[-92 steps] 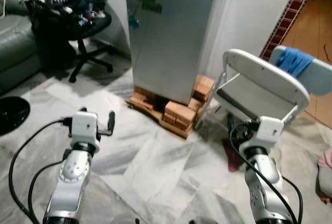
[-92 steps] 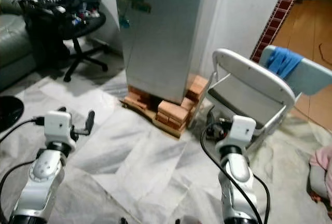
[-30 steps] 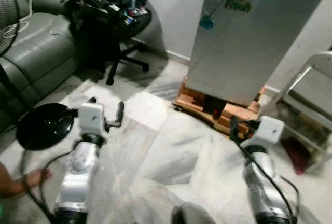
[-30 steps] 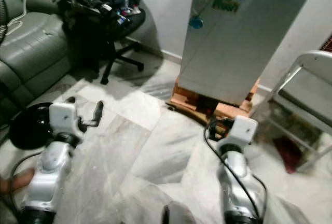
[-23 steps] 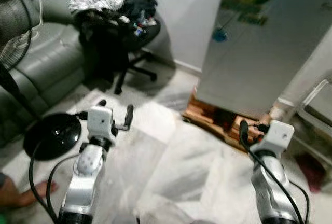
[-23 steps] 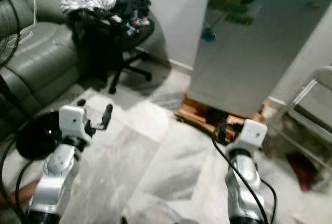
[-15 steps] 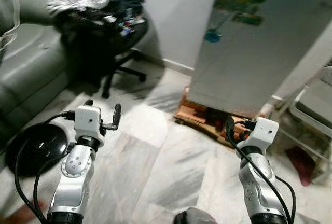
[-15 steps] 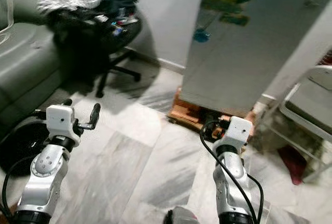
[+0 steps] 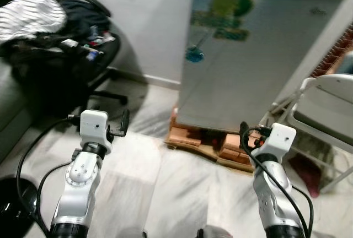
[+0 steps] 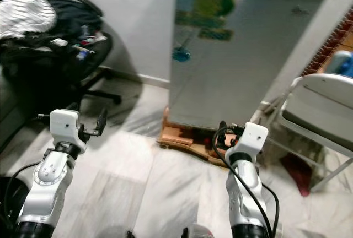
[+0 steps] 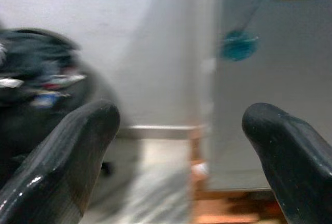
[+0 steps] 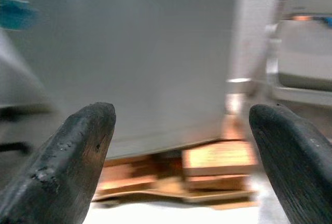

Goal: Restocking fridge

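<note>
Black-fingered end effectors (image 11: pixel 176 151) before smooth grey fridge (image 9: pixel 248 61)

- Head views: looking forward and down from above at the fridge (image 9: pixel 248 56) and floor (image 9: pixel 165 194).
- Wrist views: low, looking along the fingers (image 11: pixel 62 156) toward the same fridge and bricks (image 12: pixel 218 164).

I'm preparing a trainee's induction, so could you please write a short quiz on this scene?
1. True or false: the fridge door is shut.
2. What does the fridge stand on? A) bricks B) a rug C) a trolley
3. Fill in: the left gripper and right gripper both have their jaws ____.

Key: 1 true. 2 A, bricks. 3 open; nothing is between them.
</note>
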You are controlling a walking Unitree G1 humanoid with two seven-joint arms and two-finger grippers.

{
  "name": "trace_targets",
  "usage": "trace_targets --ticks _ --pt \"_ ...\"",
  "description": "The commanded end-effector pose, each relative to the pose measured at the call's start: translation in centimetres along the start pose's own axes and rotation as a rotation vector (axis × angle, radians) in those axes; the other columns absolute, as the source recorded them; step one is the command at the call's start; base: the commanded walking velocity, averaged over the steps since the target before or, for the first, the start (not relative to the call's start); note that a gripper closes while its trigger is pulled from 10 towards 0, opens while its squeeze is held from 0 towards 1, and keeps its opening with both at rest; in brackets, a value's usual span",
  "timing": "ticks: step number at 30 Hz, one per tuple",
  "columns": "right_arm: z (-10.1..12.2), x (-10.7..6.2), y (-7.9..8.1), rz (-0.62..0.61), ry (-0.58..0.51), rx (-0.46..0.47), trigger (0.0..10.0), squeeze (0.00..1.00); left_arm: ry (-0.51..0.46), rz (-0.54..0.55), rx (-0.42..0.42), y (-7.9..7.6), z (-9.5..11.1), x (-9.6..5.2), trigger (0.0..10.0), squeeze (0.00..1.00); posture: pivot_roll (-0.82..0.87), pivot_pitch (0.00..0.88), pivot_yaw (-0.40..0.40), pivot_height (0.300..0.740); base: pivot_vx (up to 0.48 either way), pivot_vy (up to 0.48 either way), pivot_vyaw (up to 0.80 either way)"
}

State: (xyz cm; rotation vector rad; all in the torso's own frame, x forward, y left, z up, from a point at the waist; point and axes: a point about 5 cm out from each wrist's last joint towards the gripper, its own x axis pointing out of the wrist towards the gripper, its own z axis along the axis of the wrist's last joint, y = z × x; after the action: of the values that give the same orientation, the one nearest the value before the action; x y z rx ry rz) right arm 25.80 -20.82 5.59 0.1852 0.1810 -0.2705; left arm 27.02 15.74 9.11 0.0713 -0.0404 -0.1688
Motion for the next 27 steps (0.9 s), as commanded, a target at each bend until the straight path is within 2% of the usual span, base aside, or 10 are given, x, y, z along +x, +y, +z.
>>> trace_targets --ticks 1,6,14,19,27 --pt "0.3 0.1 0.4 0.010 -0.015 0.008 10.0 0.00 0.002 0.011 0.023 0.7 0.2 -0.2 10.0 0.00 0.07 0.054 -0.016 0.740 0.315 0.364 0.00" --pt "0.1 0.0 0.4 0.007 -0.013 0.006 10.0 0.00 0.047 0.023 0.017 0.6 -0.7 -0.7 10.0 0.00 0.07 0.060 -0.016 0.740 0.111 0.413 0.00" --pt "-0.5 -0.6 -0.4 -0.014 0.005 0.003 10.0 0.00 0.121 0.065 0.022 0.9 -2.2 -2.1 10.0 0.00 0.07 0.065 -0.010 0.740 0.000 0.000 0.00" --pt "-0.6 -0.6 -0.3 -0.017 0.008 0.005 10.0 0.00 0.116 0.054 0.020 0.8 -2.0 -1.9 10.0 0.00 0.08 0.067 -0.010 0.740 0.000 0.277 0.00" --pt "-0.4 -0.5 -0.3 -0.015 0.004 0.004 10.0 0.00 0.109 0.055 0.036 1.1 -1.5 -1.5 10.0 0.00 0.07 0.068 -0.013 0.740 0.000 0.465 -0.45"
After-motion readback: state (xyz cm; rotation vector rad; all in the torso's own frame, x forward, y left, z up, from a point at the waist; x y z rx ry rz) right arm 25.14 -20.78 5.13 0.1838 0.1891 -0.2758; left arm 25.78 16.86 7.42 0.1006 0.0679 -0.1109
